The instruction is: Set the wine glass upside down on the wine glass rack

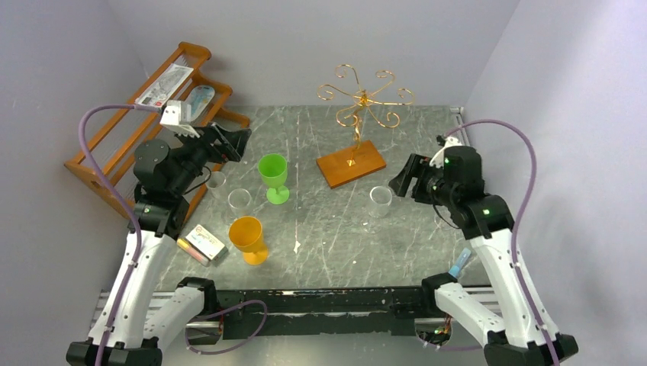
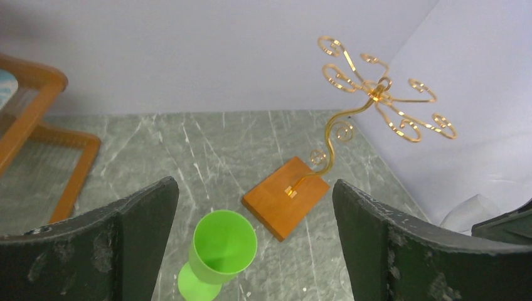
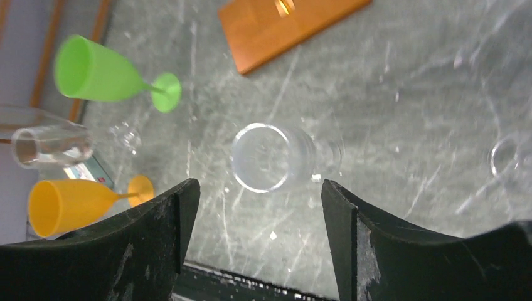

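Right wrist: wine glass (image 3: 271, 157) faint (stem indistinct).

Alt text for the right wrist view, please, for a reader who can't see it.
A clear wine glass stands on the gray marbled table, framed between the two black fingers of the open right claw. A green goblet and an orange goblet sit to its left, and the rack's wooden base shows at the top edge.

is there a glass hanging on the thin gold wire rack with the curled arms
No, every curled arm of the thin gold wire rack is bare, with no glass hanging from it.
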{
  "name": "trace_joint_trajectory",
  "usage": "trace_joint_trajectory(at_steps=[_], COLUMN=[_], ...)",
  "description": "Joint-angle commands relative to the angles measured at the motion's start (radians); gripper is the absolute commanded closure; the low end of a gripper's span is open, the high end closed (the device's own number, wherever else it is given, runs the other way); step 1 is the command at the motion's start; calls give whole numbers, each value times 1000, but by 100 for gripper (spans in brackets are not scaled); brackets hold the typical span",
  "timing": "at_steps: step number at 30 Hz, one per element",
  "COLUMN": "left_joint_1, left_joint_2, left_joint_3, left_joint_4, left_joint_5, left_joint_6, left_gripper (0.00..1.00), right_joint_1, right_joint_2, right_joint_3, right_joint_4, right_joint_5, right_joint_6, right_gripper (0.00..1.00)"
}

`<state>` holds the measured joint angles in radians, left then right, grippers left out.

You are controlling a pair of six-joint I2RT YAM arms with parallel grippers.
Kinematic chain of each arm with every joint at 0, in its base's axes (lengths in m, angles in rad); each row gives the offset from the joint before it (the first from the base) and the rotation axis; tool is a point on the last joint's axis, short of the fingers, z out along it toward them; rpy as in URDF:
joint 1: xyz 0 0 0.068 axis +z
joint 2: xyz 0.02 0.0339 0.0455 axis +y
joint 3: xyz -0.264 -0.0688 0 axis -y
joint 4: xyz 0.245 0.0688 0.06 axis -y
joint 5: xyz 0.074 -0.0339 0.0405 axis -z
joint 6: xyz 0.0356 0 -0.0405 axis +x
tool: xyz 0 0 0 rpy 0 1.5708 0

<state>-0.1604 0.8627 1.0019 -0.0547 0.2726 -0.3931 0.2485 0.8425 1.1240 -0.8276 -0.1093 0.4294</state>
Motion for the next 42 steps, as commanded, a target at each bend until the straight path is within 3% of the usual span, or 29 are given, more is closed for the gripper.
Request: trace_joint_trajectory(at_steps=[1,7,15,23,34,38,42], left_joint_1=[-4,-4,-4,-4,-4,-4,-4], left_joint_2=[5,19,8,4,34,49,69], left_joint_3=[-49,-97,-84,-61,-34,-41,-84], left_joint_4=[25,47,13,-60,-82,-69,-33], left_joint_5=[-22,-64,-214,-199,-126,-126,-71], left_joint_6=[-8,-26,-11,38,16,-144,-316], left_gripper=[3,3,3,3,3,3,3], right_joint_1=[-6,22,176,316,383,384,385], right_joint_2=[34,114,204,300,298,233,115], right_joint_3=[-59,-105,-101,-66,-35,-63,-124], right_joint_4=[-48,-46,-47,-101,-135,-64,114], right_joint_5=[-9,84,245,488,560,515,391], right_joint_6=[61,97,143,213,249,226,192], right_gripper=[26,36,39,59,100,100,100])
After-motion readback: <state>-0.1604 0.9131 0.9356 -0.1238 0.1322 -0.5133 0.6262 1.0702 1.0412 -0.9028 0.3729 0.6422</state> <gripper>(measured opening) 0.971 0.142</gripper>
